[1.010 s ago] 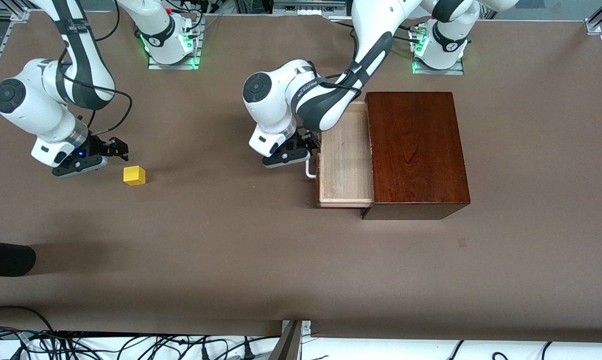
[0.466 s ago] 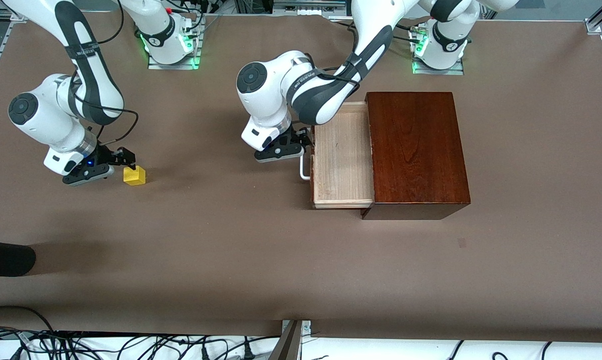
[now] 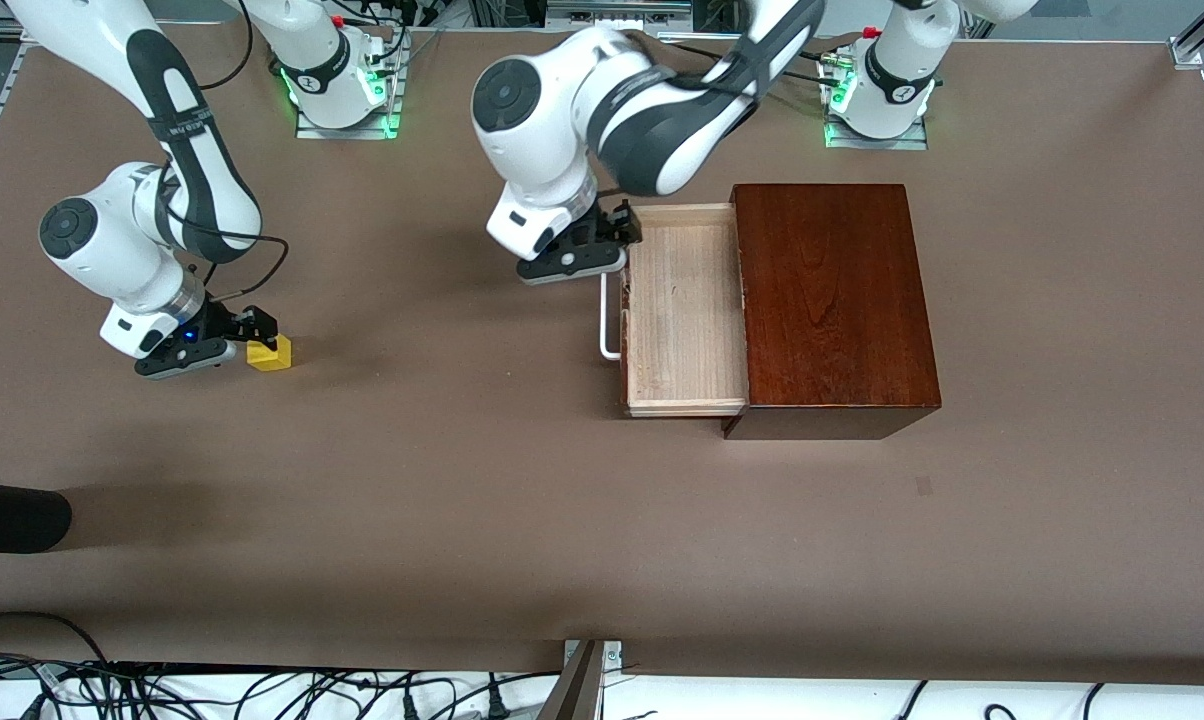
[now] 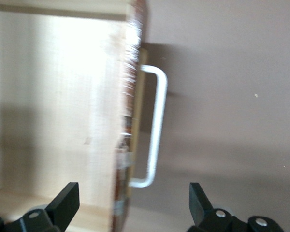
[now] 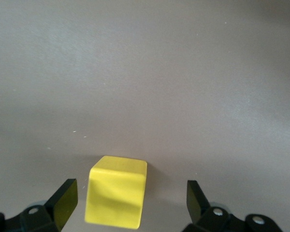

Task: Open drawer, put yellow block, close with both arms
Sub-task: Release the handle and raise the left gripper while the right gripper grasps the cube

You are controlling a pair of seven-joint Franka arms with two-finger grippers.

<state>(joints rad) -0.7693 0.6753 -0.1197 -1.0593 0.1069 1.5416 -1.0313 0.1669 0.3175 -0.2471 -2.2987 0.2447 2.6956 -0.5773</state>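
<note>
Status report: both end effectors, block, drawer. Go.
Right end effector open, straddling small yellow cube on the brown table. Left end effector open, off the white bar handle. Light-wood drawer pulled out of dark wooden box. Nothing blocking.

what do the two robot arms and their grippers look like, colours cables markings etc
Both arms are glossy white with dark grey joint sections, round grey end caps and small lettering on the grey bands. Thin black cables loop along each forearm. The right gripper and left gripper are black two-finger units under white wrist housings; a small blue light glows at the right wrist. Both bases carry green lights.
</note>
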